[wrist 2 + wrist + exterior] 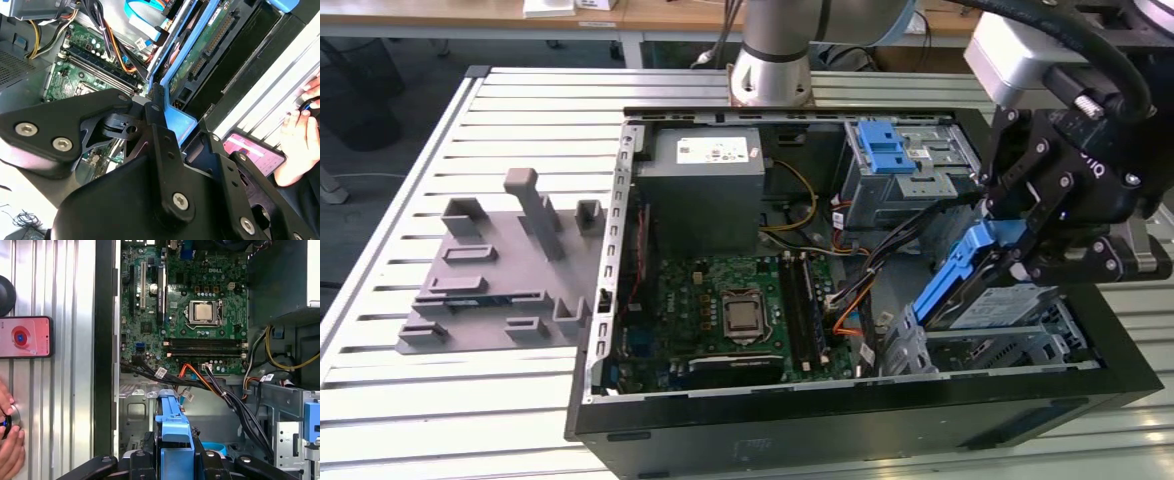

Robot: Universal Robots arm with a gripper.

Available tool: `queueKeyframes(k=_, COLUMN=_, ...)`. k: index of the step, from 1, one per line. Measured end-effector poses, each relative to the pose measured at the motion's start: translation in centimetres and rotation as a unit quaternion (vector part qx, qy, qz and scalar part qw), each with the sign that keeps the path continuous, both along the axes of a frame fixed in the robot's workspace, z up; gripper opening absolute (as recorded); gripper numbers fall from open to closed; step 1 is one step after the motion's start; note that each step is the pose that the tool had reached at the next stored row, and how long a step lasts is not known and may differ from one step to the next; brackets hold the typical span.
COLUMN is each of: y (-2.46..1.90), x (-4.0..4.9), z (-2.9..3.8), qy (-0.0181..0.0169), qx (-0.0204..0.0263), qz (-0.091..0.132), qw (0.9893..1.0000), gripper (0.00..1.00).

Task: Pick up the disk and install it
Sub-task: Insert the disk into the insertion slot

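1. Plain black computer case (pixel 854 425).
2. Inside case: green circuit board (pixel 720 300), silver chip at centre, black slots.
3. Inside case: silver disk (pixel 1001 306) edged by bright blue frame.
4. Over case: black gripper (pixel 1025 262).
5. Inside case: grey box (pixel 700 190) with white sticker.
6. Inside case: orange, yellow and black cables (pixel 200 380).
7. Under case: silver table (pixel 454 400), striped by parallel grooves.
8. Beside case: grey tray with raised holders and a tall post.
9. Beside case: phone (pixel 25 336), pink-red screen, black rim.

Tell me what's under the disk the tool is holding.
The disk, tilted in the tool, hangs over the silver drive cage in the corner of the case at the exterior view's right. The cage's rails show; its floor beneath the disk is covered.
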State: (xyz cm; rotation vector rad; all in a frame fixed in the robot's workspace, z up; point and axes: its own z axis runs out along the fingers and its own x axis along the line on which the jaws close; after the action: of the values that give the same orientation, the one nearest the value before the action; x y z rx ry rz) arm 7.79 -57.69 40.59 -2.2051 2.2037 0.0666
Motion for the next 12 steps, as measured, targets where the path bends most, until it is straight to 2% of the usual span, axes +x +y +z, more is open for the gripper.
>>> queueKeyframes(k=7, y=0.0, x=0.0, z=-0.13, qy=0.0, qx=0.0, qz=0.0, qw=1.0, gripper=0.36)
queueKeyframes(k=12, y=0.0, x=-0.01, z=-0.56, qy=-0.0008, qx=0.0, qz=0.0, qw=1.0, gripper=0.36)
